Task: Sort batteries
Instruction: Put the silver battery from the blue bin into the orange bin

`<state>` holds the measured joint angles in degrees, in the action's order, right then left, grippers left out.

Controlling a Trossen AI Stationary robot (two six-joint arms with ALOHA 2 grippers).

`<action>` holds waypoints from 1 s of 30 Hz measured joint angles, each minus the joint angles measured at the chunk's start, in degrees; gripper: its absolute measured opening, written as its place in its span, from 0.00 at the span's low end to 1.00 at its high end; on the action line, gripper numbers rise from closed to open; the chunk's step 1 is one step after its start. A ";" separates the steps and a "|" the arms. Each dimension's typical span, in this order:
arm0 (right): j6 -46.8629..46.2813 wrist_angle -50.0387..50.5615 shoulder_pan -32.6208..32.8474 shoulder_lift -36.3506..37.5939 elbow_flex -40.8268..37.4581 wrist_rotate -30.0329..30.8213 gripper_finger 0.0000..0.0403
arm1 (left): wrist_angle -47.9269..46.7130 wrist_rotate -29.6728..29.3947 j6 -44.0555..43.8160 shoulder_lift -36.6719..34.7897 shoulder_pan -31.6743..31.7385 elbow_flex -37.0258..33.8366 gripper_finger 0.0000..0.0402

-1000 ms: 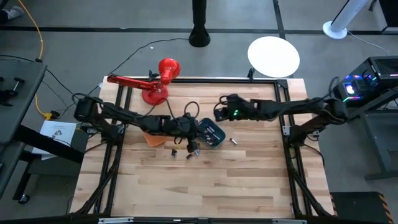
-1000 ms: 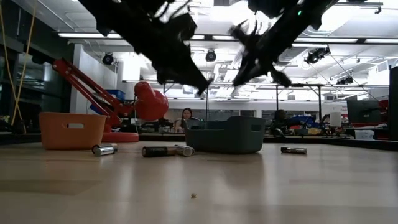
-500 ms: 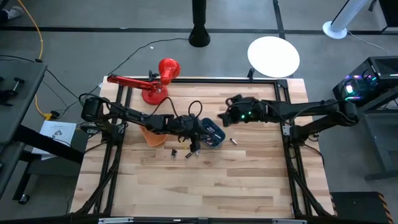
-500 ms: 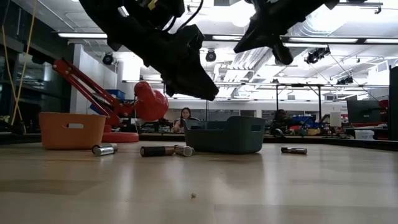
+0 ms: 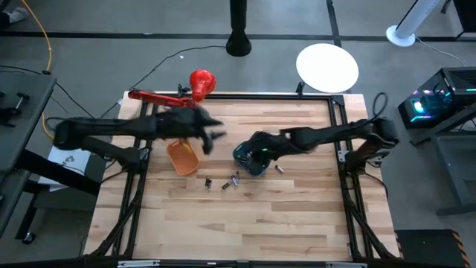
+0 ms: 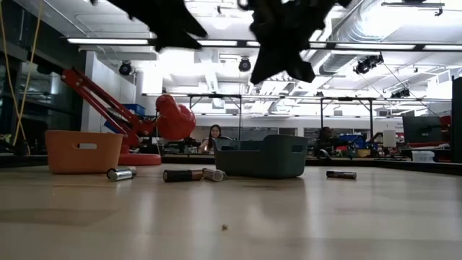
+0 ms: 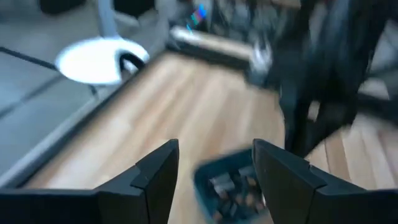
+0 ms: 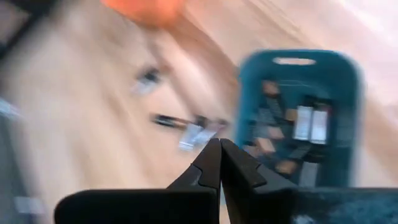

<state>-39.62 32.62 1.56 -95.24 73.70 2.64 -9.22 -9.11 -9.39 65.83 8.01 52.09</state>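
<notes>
Several small batteries lie on the wooden table: at least four in front of the bins, seen as (image 6: 182, 175) in the low view, and one (image 5: 280, 169) to the right of the teal bin. The teal bin (image 5: 251, 161) holds more batteries (image 8: 309, 124). The orange bin (image 5: 184, 158) stands to its left. My left gripper (image 7: 214, 168) is open and empty, in the air beyond the orange bin (image 5: 216, 135). My right gripper (image 8: 219, 155) is shut and empty, hovering above the teal bin's left part (image 5: 249, 152).
A red desk lamp (image 5: 178, 97) stands at the table's far left, behind the orange bin. A white round disc (image 5: 327, 67) lies on the floor beyond the far edge. The near half of the table (image 5: 245, 223) is bare wood.
My left gripper has drawn back from above the loose batteries by the teal bin, going up and toward the far left, past the orange bin. My right gripper has moved a little toward the left and near side, and now hangs over the teal bin.
</notes>
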 joint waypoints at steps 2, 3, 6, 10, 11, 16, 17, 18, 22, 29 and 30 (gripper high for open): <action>2.93 7.04 -0.04 -4.48 4.54 2.66 0.03 | 0.48 -0.41 -1.21 -4.58 1.02 -0.46 0.48; 3.47 9.56 -0.23 -6.81 6.49 3.36 0.05 | -0.13 -0.34 -1.63 -6.54 1.35 -0.92 0.48; 3.74 13.04 -1.04 -12.71 10.92 1.62 0.14 | 0.20 -0.27 -2.44 -10.60 1.53 -1.81 0.48; 5.50 15.74 -1.53 -17.88 16.49 0.96 0.30 | -0.06 -0.28 -4.63 -12.92 1.22 -3.21 0.48; 5.07 17.27 -1.69 -18.80 18.02 1.90 0.33 | -0.27 -0.26 -4.92 -13.01 1.09 -3.56 0.48; -0.23 27.85 -3.39 -23.60 23.34 2.44 0.41 | -0.72 -0.21 -5.04 -12.03 0.17 -3.75 0.48; -0.36 28.54 -3.72 -24.35 23.63 2.60 0.41 | -0.72 -0.18 -5.02 -11.64 0.06 -3.76 0.48; -0.41 28.53 -3.95 -24.76 23.69 2.66 0.41 | -0.76 -0.14 -5.03 -11.29 0.03 -3.78 0.48; -0.41 27.27 -4.27 -26.09 23.75 2.29 0.41 | -0.72 -0.02 -5.52 -10.70 0.03 -3.78 0.48; 1.36 24.68 -5.48 -28.68 23.82 2.46 0.41 | -0.45 -0.06 -5.54 -10.70 0.03 -3.80 0.48; 1.86 24.82 -5.63 -29.22 23.82 2.42 0.41 | -0.39 -0.09 -5.54 -10.72 0.03 -3.80 0.48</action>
<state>-37.76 57.44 -4.06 -124.46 97.51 5.06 -9.61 -9.20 -14.94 55.11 8.03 48.29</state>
